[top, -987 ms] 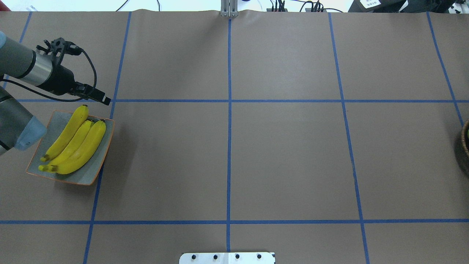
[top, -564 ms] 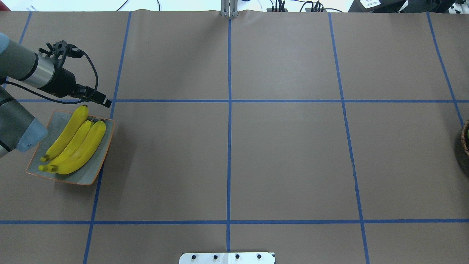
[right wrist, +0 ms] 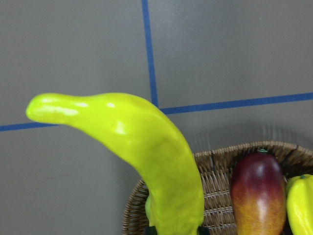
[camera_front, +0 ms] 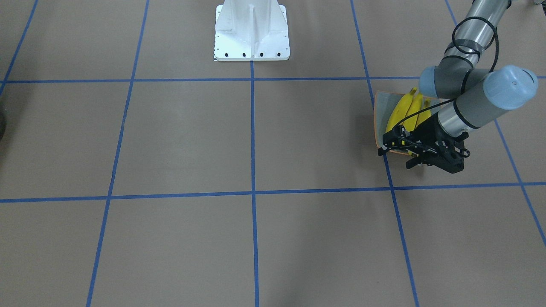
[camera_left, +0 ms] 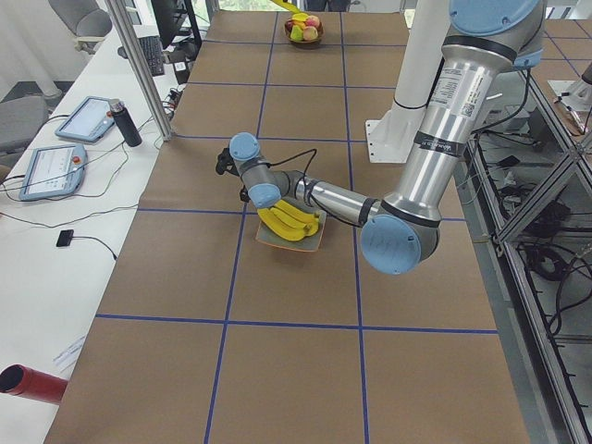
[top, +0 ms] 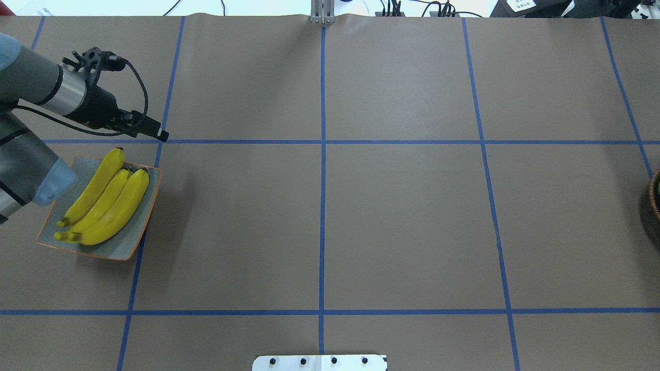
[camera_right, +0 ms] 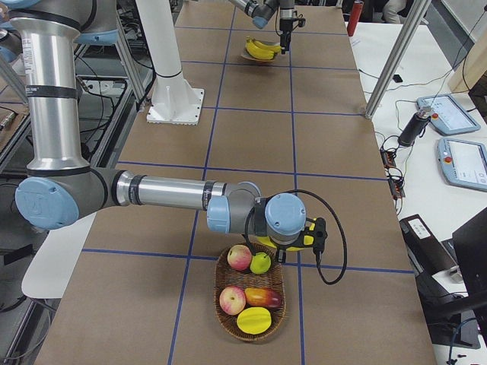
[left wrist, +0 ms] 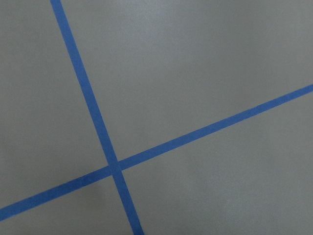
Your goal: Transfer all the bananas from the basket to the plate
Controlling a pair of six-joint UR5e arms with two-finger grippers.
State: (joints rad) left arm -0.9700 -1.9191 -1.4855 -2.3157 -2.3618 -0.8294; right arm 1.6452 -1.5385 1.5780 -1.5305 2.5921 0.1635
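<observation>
From the table's R end, nearest: the R gripper (camera_right: 310, 236) is pinching a banana (right wrist: 146, 147) by its lower end, jaws pressing on it, and is holding it over the basket (camera_right: 218, 293) rim. The basket is oval woven wicker and is carrying apples (camera_right: 240, 257), a mango (camera_right: 262, 296) & other smooth, glossy fruit. Midway, the white robot base (camera_right: 171, 91) is standing on the table (top: 402, 226), which is wearing matte brown paper w/ a blue tape grid (top: 322, 206). Farthest, three bananas (top: 105, 198) are lying side by side, touching, diagonally on the plate (top: 129, 243): square, grey-blue, thin orange rim, rounded corners. The L gripper (top: 160, 135) is hovering just beyond the plate's far corner, above a tape crossing, jaws spread, gripping nothing. In the front-facing view the L arm (camera_front: 469, 106) is blocking part of plate & bananas.
</observation>
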